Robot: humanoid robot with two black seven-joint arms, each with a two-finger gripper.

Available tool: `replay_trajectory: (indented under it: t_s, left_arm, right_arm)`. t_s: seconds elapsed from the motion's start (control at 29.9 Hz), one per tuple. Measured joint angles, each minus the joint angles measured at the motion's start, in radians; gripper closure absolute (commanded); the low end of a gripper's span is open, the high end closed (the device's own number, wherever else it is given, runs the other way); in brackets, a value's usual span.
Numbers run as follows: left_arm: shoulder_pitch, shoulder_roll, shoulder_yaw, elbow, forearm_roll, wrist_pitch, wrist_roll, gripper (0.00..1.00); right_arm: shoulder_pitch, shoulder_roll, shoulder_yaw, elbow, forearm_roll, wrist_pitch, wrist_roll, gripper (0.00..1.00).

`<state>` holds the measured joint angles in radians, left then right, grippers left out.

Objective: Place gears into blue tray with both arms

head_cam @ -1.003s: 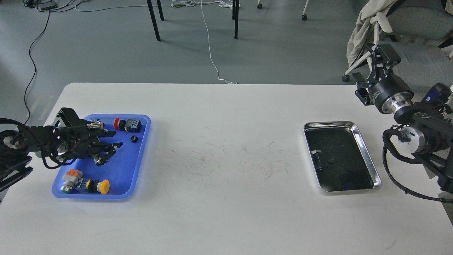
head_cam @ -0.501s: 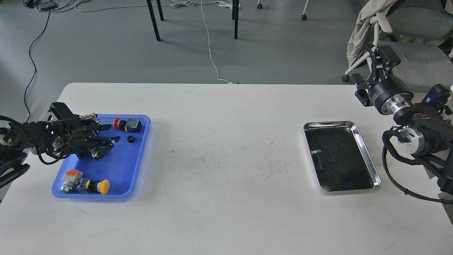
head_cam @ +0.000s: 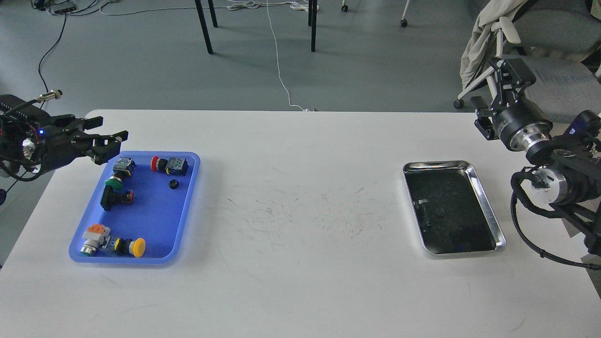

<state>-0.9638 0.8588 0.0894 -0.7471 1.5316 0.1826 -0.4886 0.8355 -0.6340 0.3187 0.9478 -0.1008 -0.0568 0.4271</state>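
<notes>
The blue tray (head_cam: pixel 157 220) lies on the left of the white table. One small black gear (head_cam: pixel 173 184) rests in its far right part. A second gear (head_cam: pixel 439 212) lies in the steel tray (head_cam: pixel 488 213) on the right. My left gripper (head_cam: pixel 104 133) hovers just beyond the blue tray's far left corner, open and empty, pointing right. My right gripper (head_cam: pixel 507 66) is raised off the table's far right corner, pointing away, its fingers spread and holding nothing.
Push-button switches share the blue tray: a red one (head_cam: pixel 159 164), a green one (head_cam: pixel 114 182), a black one (head_cam: pixel 111 200), a yellow one (head_cam: pixel 134 247) and a green-orange one (head_cam: pixel 93 237). A draped chair (head_cam: pixel 493 28) stands behind the right arm.
My left gripper has lifted out of the blue tray and drawn back to the left, uncovering the green and black switches. The right arm has hardly moved.
</notes>
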Motion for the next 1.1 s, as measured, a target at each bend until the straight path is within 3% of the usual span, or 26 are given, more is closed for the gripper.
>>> replay_trajectory:
  t_s: [0.33,0.6,0.87,1.1]
  left_arm:
    - [-0.001,-0.002,-0.018,-0.001,-0.378,-0.011,0.0,0.1]
    - [0.003,-0.001,-0.102,0.006,-0.67,-0.128,0.0,0.07]
    - [0.01,0.001,-0.183,-0.004,-0.843,-0.153,0.0,0.03]
    - [0.011,-0.013,-0.25,0.0,-0.993,-0.23,0.0,0.02]
  right_arm:
    - [-0.001,-0.043,-0.002,0.04,-0.006,0.001,-0.001,0.02]
    - [-0.004,-0.108,-0.005,0.123,-0.067,0.002,-0.006,0.01]
    - [-0.003,-0.176,-0.023,0.209,-0.094,0.002,-0.012,0.01]
    - [-0.001,-0.281,-0.068,0.333,-0.197,0.002,-0.017,0.01]
